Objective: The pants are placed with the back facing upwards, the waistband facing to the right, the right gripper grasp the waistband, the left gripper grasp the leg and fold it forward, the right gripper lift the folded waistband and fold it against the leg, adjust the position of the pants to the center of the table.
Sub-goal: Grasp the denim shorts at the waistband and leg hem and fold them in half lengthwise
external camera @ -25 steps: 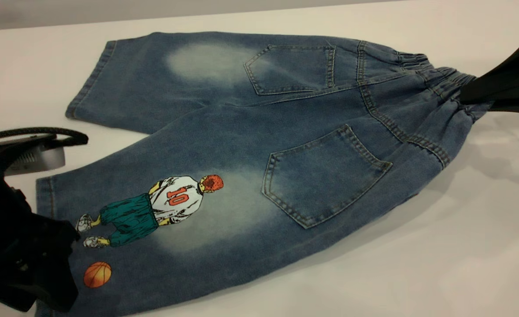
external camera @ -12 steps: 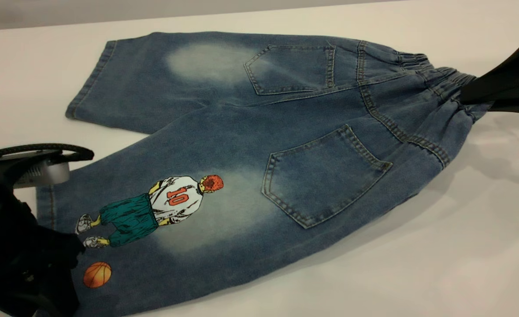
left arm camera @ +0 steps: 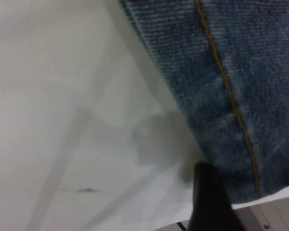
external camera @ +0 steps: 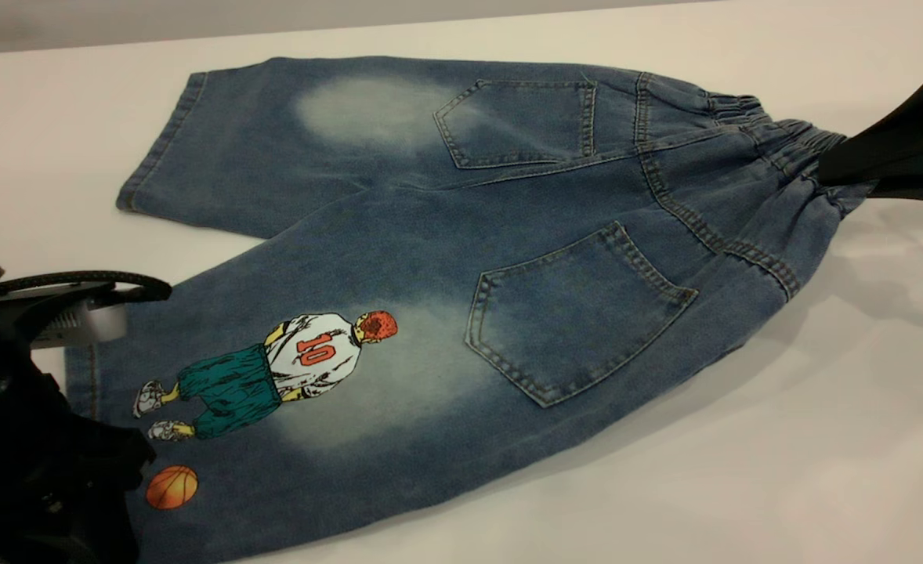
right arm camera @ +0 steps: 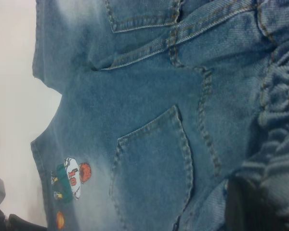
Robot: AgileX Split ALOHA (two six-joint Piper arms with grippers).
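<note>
gripping the gathered waistband (external camera: 783, 149), the right pincer (external camera: 830, 168) is closed on the pants (external camera: 446, 258), which lie back-up on the table (external camera: 743, 470). the left pincer (left arm camera: 260, 202) sits at the near leg's hem (left arm camera: 231, 115); i cannot tell whether it has closed. the grasping step seems in hand; next, likely, it must pinch the hem before folding forward.
</note>
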